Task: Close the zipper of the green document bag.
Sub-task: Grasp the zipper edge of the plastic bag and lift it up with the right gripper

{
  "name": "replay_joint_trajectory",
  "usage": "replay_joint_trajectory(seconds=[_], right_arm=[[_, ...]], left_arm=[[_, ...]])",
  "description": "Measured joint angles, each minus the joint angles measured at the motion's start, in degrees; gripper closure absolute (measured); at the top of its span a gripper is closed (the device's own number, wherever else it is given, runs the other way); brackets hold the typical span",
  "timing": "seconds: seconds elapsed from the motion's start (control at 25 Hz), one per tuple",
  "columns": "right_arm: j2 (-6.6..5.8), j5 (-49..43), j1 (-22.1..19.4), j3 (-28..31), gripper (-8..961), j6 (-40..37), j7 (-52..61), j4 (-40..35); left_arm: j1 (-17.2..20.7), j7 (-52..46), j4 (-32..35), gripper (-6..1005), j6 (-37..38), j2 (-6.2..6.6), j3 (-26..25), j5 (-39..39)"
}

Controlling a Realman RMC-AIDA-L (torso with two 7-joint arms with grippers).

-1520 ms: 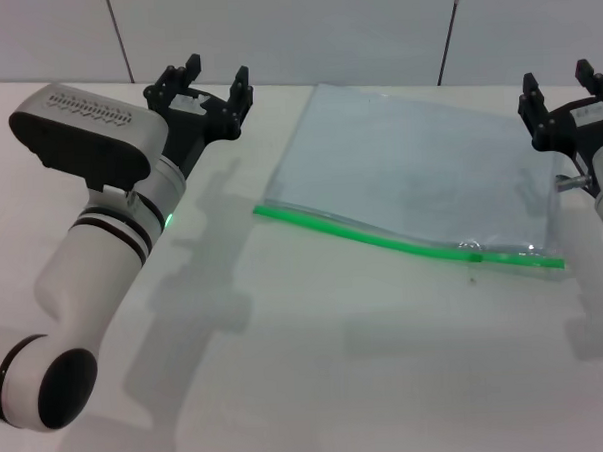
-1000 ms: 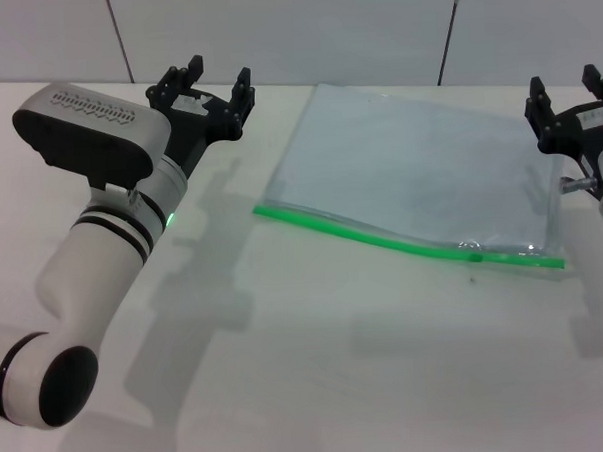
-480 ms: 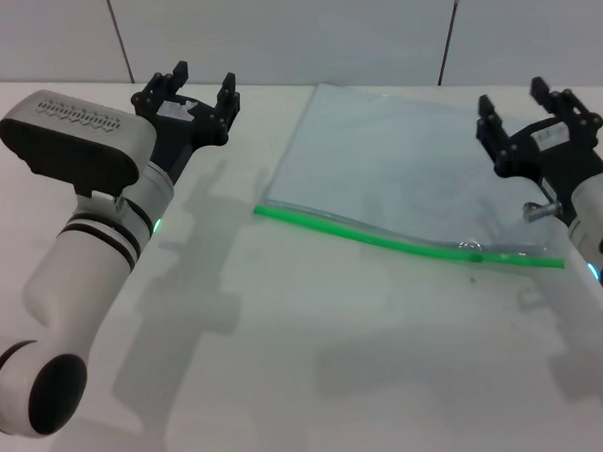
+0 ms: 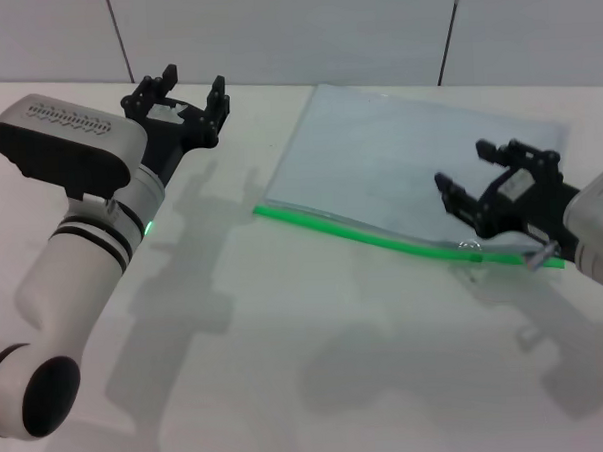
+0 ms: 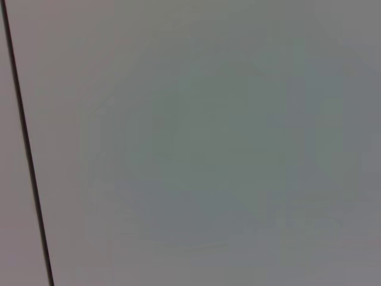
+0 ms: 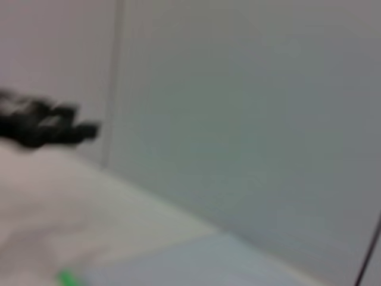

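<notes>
The green document bag (image 4: 399,167) lies flat on the white table, a translucent bluish-grey pouch. Its zipper (image 4: 362,235) is a bright green strip along the near long edge, and the small clear slider (image 4: 470,247) sits towards the strip's right end. My right gripper (image 4: 462,167) hovers open over the bag's near right part, just behind the slider and holding nothing. My left gripper (image 4: 180,86) stands open at the far left of the table, well away from the bag. The right wrist view is blurred; it shows the bag (image 6: 202,262), a bit of the green zipper (image 6: 65,277) and the far-off left gripper (image 6: 41,125).
A grey panelled wall (image 4: 293,26) rises behind the table's far edge. The left wrist view shows only that wall (image 5: 208,149) and a dark seam (image 5: 24,149). My left arm's white forearm (image 4: 92,245) lies across the table's left side.
My right arm has swung in from the right edge, leftward and down over the bag's near right part, towards the slider. The left gripper has drifted slightly left.
</notes>
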Motion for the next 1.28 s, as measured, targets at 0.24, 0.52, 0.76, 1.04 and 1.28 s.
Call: replay_joint_trajectory(seconds=[0.24, 0.52, 0.76, 1.04, 1.28], right_arm=[[-2.14, -0.54, -3.29, 4.82, 330, -13.16, -7.59, -6.15], [2.72, -2.51, -14.68, 18.47, 329, -23.82, -25.86, -15.61], [14.08, -10.93, -21.87, 30.21, 331, -33.61, -39.89, -19.06], [15.44, -13.37, -22.82, 31.1, 334, -36.88, -41.63, -19.81], [15.56, -18.14, -23.0, 30.9, 337, -39.28, -41.79, -19.9]], left_arm=[[0.54, 0.0, -0.01, 398, 0.02, 0.07, -0.01, 0.0], [0.93, 0.0, 0.07, 398, 0.02, 0.12, -0.19, 0.01], [1.5, 0.0, 0.07, 398, 0.02, 0.13, -0.24, 0.01], [2.52, 0.04, 0.07, 398, 0.11, 0.22, -1.38, 0.01], [3.62, 0.1, 0.07, 398, 2.06, 0.21, -1.9, 0.01]])
